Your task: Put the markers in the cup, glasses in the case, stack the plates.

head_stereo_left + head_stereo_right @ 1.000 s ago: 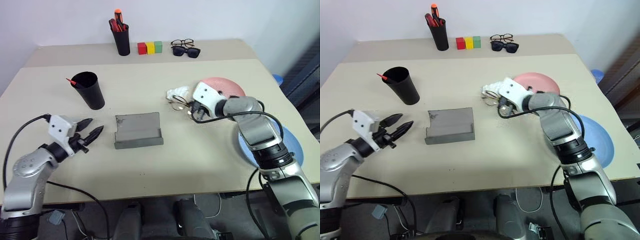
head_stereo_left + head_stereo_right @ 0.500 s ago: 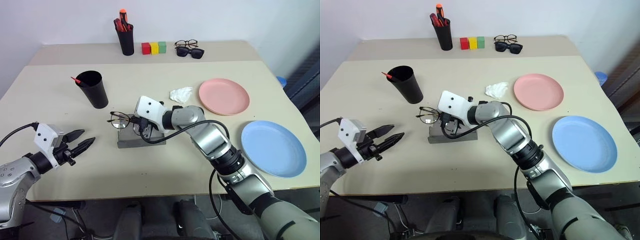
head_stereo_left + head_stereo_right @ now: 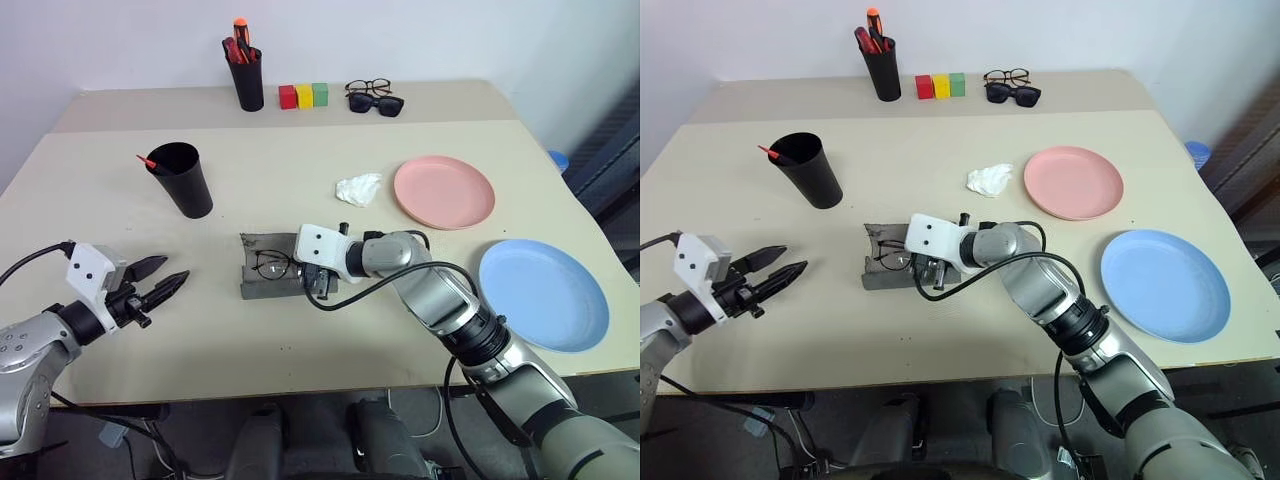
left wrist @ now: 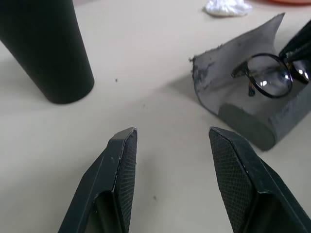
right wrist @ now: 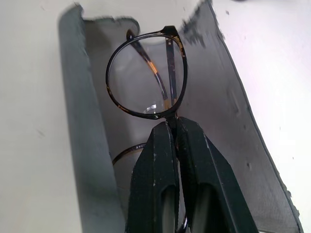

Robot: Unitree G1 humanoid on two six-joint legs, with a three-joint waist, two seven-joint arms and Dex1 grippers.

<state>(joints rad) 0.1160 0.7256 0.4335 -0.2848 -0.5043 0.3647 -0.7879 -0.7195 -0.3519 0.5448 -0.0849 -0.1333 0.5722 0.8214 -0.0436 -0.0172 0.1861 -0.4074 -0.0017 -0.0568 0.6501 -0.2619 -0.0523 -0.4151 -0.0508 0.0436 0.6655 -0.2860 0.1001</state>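
crumpled white tissue (image 3: pixel 358 188) just beyond right gripper (image 3: pixel 318 285). far beyond it at the tabletop (image 3: pixel 300 340) back: pen pot (image 3: pixel 246 78), three coloured blocks (image 3: pixel 303 96), black sunglasses (image 3: pixel 375 103).

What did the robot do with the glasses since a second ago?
The right gripper picked the glasses up near the pink plate, carried them across the table and lowered them into the open grey case, still pinching them. The left gripper stayed open and drew back a little. The cup and blue plate did not move.
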